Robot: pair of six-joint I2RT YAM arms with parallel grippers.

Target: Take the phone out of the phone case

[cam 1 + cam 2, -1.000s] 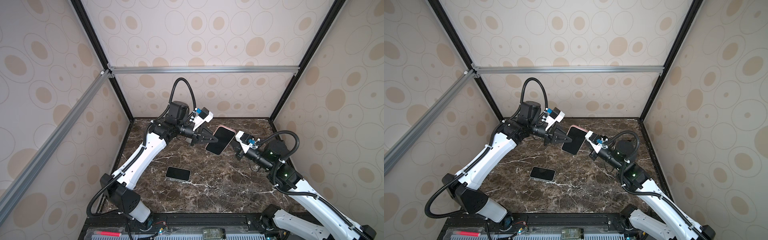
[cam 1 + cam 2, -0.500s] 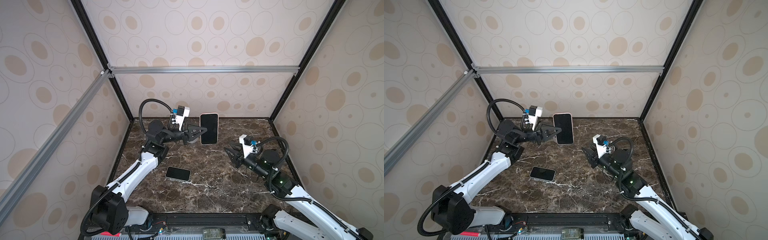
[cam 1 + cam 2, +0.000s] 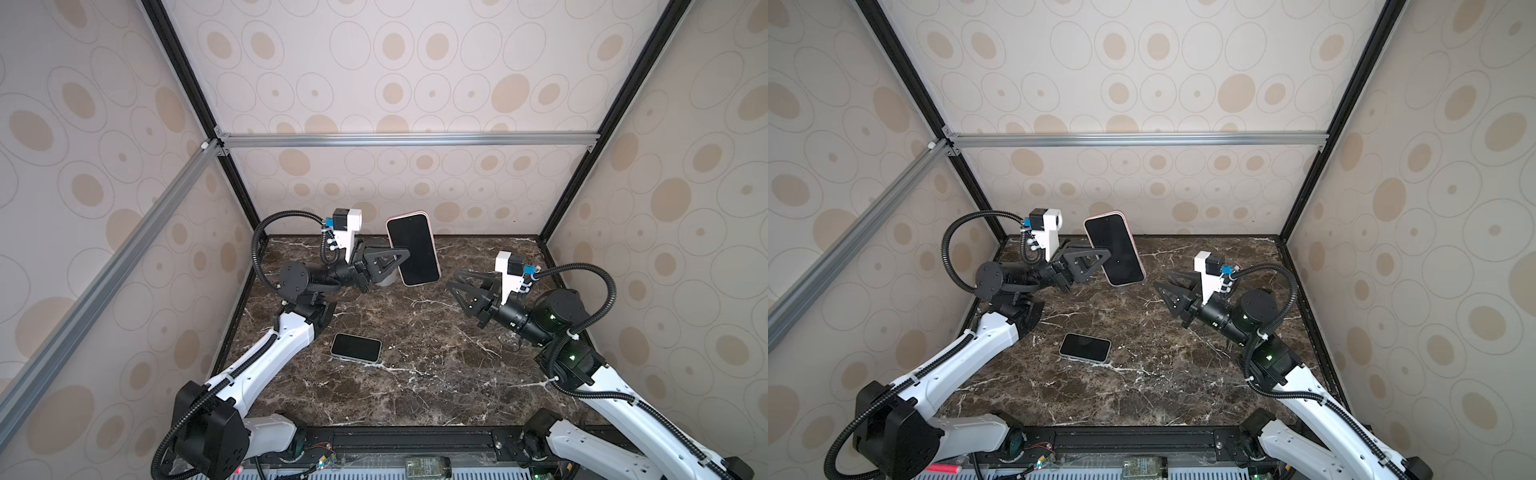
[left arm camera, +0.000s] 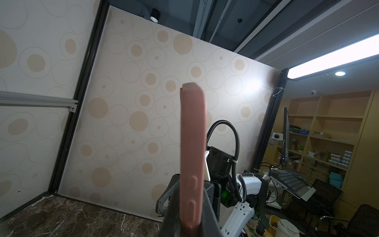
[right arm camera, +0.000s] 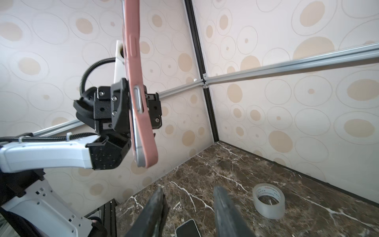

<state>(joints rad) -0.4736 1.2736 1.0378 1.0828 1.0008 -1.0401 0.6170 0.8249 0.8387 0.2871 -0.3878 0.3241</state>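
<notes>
The left gripper (image 3: 402, 258) is clamped tight across the phone (image 3: 415, 243), which sits in its pink phone case (image 4: 191, 153), up in the air above the marble table (image 3: 415, 374), long axis near upright, screen facing the top views. The right gripper (image 3: 454, 281), jaws parted and holding nothing, hangs near, lower and to the right, closest to the phone's bottom end

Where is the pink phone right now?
In both top views the pink phone is up in the air over the back of the marble table, near the middle, pinched by the left gripper.
</notes>
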